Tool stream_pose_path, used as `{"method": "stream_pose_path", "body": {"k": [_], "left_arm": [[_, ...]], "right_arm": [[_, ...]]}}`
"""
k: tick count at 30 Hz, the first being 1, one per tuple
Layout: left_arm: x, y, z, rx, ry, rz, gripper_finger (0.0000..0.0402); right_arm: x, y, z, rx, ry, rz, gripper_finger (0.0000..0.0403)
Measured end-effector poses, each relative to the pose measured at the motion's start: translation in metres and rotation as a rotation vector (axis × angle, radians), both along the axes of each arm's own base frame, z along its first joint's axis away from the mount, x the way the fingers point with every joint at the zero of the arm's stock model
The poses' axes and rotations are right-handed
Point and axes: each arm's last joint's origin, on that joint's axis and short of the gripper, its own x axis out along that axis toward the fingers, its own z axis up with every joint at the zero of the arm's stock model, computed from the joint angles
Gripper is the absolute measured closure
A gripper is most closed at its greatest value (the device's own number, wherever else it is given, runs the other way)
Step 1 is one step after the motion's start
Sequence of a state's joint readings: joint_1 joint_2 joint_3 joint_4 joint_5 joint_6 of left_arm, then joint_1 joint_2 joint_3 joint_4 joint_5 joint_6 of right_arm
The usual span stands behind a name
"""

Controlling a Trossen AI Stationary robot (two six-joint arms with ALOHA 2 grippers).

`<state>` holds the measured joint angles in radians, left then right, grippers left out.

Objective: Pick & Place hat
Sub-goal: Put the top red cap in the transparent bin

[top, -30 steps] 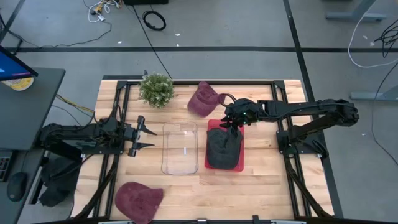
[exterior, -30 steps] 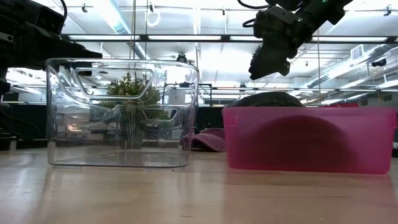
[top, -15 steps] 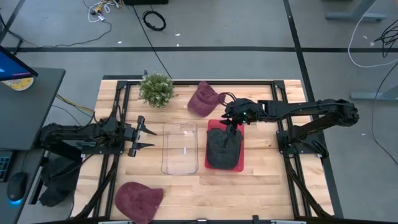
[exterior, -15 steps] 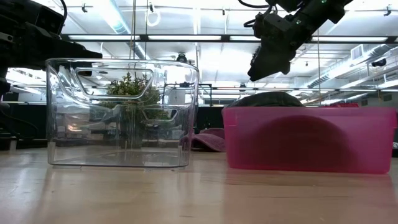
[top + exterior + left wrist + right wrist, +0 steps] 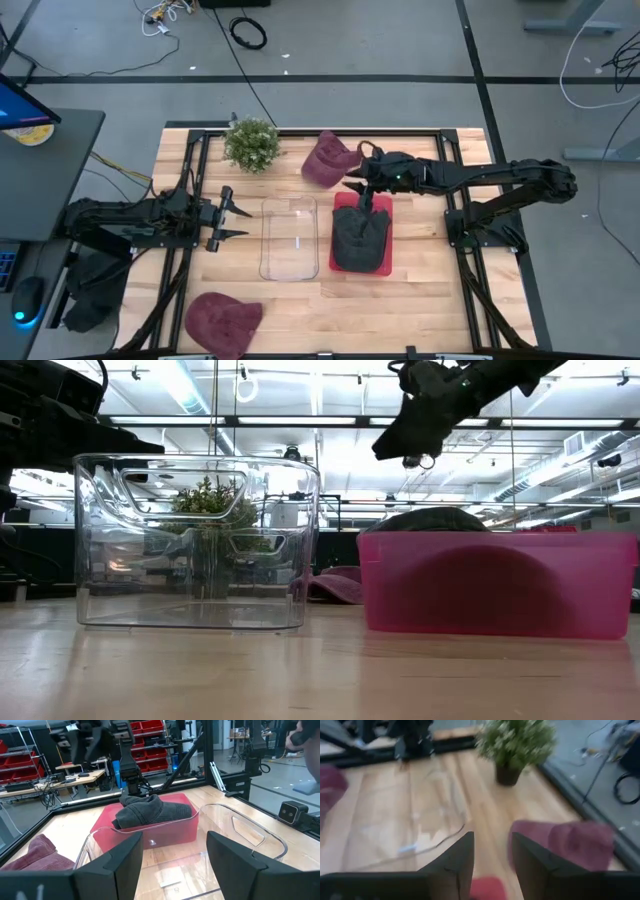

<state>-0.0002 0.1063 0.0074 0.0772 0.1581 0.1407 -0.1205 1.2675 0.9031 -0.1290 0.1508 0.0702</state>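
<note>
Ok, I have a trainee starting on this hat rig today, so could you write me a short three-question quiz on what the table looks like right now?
1. True or false: the clear bin holds a hat.
2. What lies in the pink bin?
3. Which gripper is nearer the potted plant? A) left gripper B) right gripper

Key:
1. False; nothing lies in it.
2. The dark grey hat.
3. A; it waits open beside the clear bin.

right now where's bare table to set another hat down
Bare wood lies along the front edge between the maroon hat and the table's right corner, below the clear bin and pink bin. The back is crowded: plant, second maroon hat, right hand.
</note>
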Motion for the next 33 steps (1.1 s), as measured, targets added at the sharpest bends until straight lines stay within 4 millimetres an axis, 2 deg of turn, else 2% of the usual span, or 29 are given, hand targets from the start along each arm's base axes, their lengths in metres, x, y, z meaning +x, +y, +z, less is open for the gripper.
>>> {"method": "stream_pose_path", "body": {"k": [3,8,14,19,25,30,33], "left_arm": [[0.000,0.000,0.000,0.000,0.000,0.000,0.0179],[0.000,0.000,0.000,0.000,0.000,0.000,0.0179],[0.000,0.000,0.000,0.000,0.000,0.000,0.0179],[0.000,0.000,0.000,0.000,0.000,0.000,0.0179],[0.000,0.000,0.000,0.000,0.000,0.000,0.0179],[0.000,0.000,0.000,0.000,0.000,0.000,0.0179],[0.000,0.000,0.000,0.000,0.000,0.000,0.0179]], "right_arm": [[0.001,-0.004,0.003,-0.012,-0.032,-0.026,0.0268],[0.005,-0.008,-0.003,-0.017,-0.008,-0.037,0.0268],[0.020,-0.020,-0.030,-0.094,0.105,-0.044,0.0268],[0.034,-0.041,-0.046,-0.105,0.082,-0.099,0.0268],[0.028,-0.072,-0.059,-0.039,0.131,-0.176,0.0268],[0.022,-0.106,-0.056,0.135,0.107,-0.135,0.0268],[0.027,-0.124,-0.051,0.131,0.174,-0.135,0.0268]]}}
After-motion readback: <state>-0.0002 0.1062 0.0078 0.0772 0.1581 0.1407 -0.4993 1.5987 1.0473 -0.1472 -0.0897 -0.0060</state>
